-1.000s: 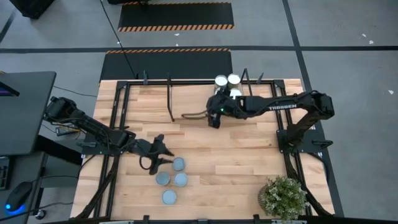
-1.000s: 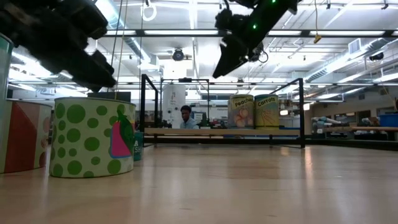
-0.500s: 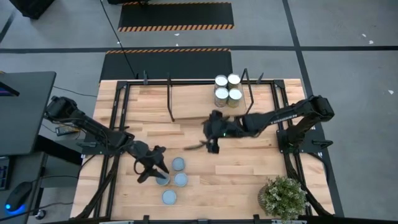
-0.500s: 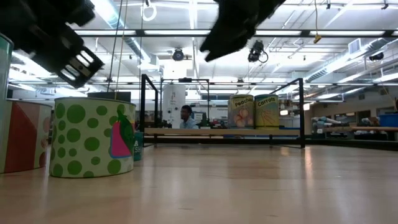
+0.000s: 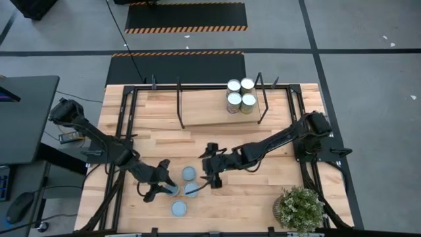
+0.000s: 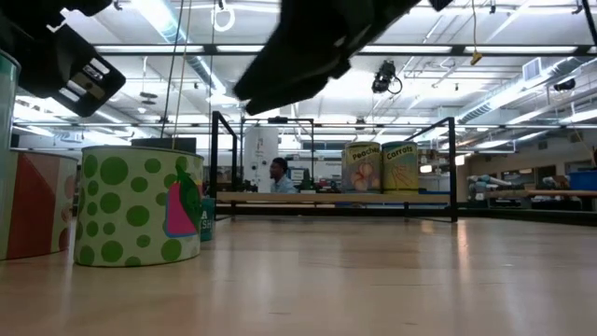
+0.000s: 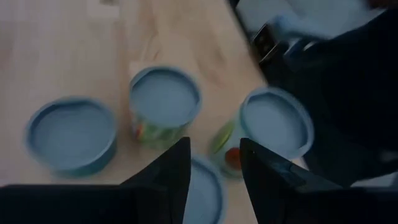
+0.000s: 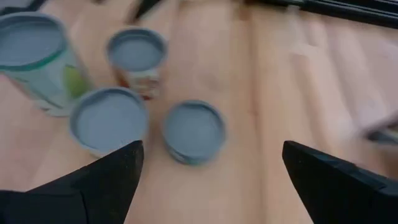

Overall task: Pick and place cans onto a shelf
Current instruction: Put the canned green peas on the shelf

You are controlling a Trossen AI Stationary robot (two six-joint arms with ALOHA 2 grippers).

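Note:
Four cans with pale blue-grey tops stand on the tabletop near its front edge (image 5: 189,173), (image 5: 191,189), (image 5: 172,190), (image 5: 178,209). Four more cans (image 5: 240,94) stand on the right end of the wooden shelf (image 5: 204,108) at the far side. My left gripper (image 5: 161,181) is partly open at the leftmost of the table cans. In the left wrist view its fingers (image 7: 214,180) stand either side of one can (image 7: 202,186), above it. My right gripper (image 5: 209,181) is wide open (image 8: 217,180) just right of the group, above the table.
A bushy green plant (image 5: 300,207) stands at the near right corner. Black frame rails (image 5: 128,112) run along the table's sides. Bare wood lies between the table cans and the shelf. In the low view a green-dotted can (image 6: 135,205) stands near the camera at the left.
My right gripper has left the shelf's cans and swung toward the table's near edge and left, down to the group of table cans. My left gripper has moved a little toward the near edge, turning over the same group. The cans have stayed put.

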